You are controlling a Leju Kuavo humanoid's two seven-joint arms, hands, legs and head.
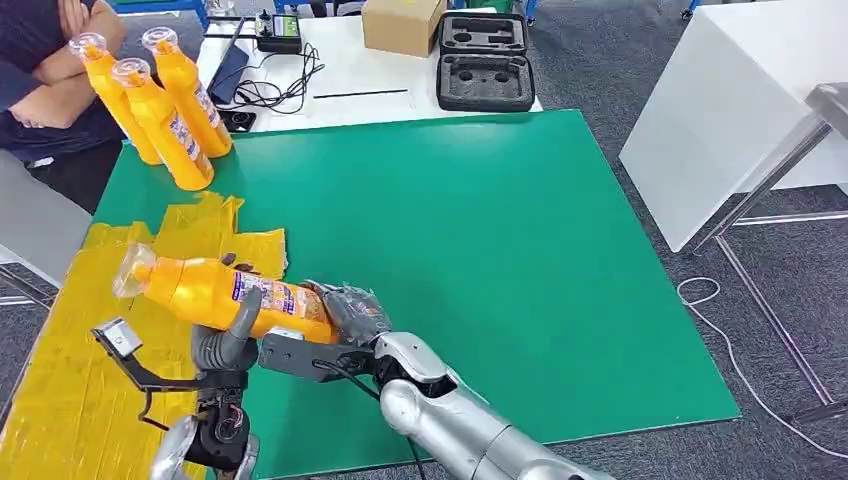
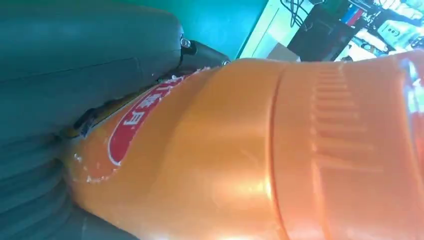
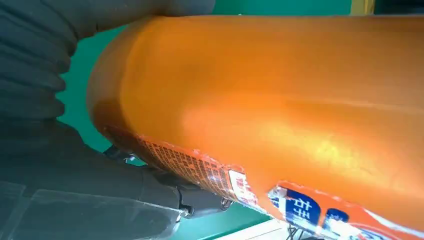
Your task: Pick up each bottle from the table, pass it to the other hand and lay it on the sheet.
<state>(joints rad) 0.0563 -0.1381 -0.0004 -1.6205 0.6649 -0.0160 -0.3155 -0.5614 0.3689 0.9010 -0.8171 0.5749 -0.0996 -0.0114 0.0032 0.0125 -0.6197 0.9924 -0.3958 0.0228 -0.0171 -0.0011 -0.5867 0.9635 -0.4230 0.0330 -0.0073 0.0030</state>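
Orange bottle point(image 1: 215, 292) lies sideways above the yellow sheet's point(image 1: 70, 400) edge, both hands on it. Your right hand point(image 1: 345, 312) wraps the base; left hand point(image 1: 225, 345) fingers curl around mid-body. Looks like smooth, rigid, slippery plastic, so grip the label band. Three more bottles point(image 1: 160, 105) stand well beyond the fingers.

An orange bottle point(image 3: 280, 110) lies close against the right hand point(image 3: 55, 150), whose grey ribbed cover and thick thumb press against the bottle's rounded end. A torn label point(image 3: 210, 172) with small print, a red patch and a blue patch runs along the bottle's side. Beyond the bottle's end lies a green surface point(image 3: 82, 70). A yellow strip point(image 3: 361, 6) shows past the bottle's far edge.
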